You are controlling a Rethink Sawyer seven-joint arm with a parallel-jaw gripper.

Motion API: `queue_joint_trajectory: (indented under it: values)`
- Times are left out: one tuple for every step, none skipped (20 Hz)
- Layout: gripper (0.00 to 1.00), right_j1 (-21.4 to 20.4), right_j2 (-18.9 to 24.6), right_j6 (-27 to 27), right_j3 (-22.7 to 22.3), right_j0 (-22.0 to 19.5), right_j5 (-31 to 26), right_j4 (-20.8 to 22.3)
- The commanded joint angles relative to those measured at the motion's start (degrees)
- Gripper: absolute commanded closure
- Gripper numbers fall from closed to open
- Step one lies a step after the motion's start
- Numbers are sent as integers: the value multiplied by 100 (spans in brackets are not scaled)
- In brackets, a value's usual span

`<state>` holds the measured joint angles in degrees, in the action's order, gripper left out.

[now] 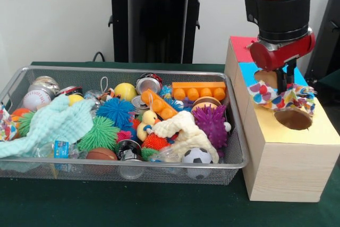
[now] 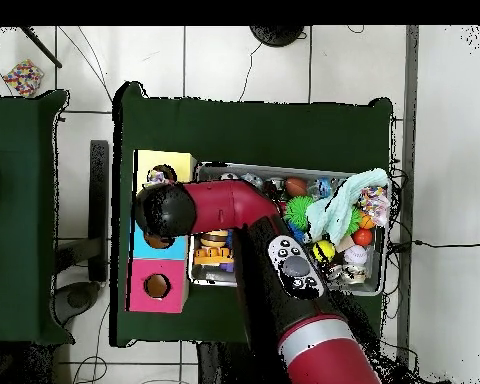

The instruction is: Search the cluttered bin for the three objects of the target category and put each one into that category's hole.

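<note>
My gripper (image 1: 287,85) hangs over the pale wooden box and is shut on a white cloth with coloured dots (image 1: 281,97). The cloth droops just above the far rim of the round dark hole (image 1: 294,119) in the yellow top (image 1: 313,131). The wire mesh bin (image 1: 16,86) lies to the left, full of toys. A second dotted cloth (image 1: 5,123) hangs at the bin's left end; it also shows in the overhead view (image 2: 375,206). In the overhead view the arm's wrist (image 2: 167,210) hides the gripper above the boxes.
The blue-topped hole (image 1: 264,77) and the red top (image 1: 241,41) lie behind the yellow one. The bin holds a mint cloth (image 1: 56,123), a cream cloth (image 1: 186,128), spiky balls (image 1: 211,123), cans, an orange brick (image 1: 199,90) and a small football (image 1: 197,156).
</note>
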<state>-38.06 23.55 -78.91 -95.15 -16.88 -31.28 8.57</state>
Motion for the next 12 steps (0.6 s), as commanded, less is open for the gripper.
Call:
queue_joint_trajectory:
  values:
    - [100, 191, 357, -554, -159, -49, 724, 105]
    - [100, 206, 347, -542, -132, -41, 741, 116]
    - [100, 212, 351, -531, -116, -43, 766, 120]
    - [100, 226, 339, -512, -86, -34, 763, 126]
    - [100, 241, 332, -498, -58, -29, 765, 126]
    - [100, 256, 321, -493, -44, -23, 763, 126]
    - [100, 272, 310, -487, -30, -16, 762, 127]
    - [100, 299, 279, -471, -1, 2, 744, 140]
    - [100, 327, 229, -446, 31, 34, 687, 169]
    - [100, 357, 160, -420, 76, 72, 616, 211]
    - [100, 387, 91, -394, 120, 111, 545, 253]
    - [100, 404, 9, -402, 156, 154, 461, 277]
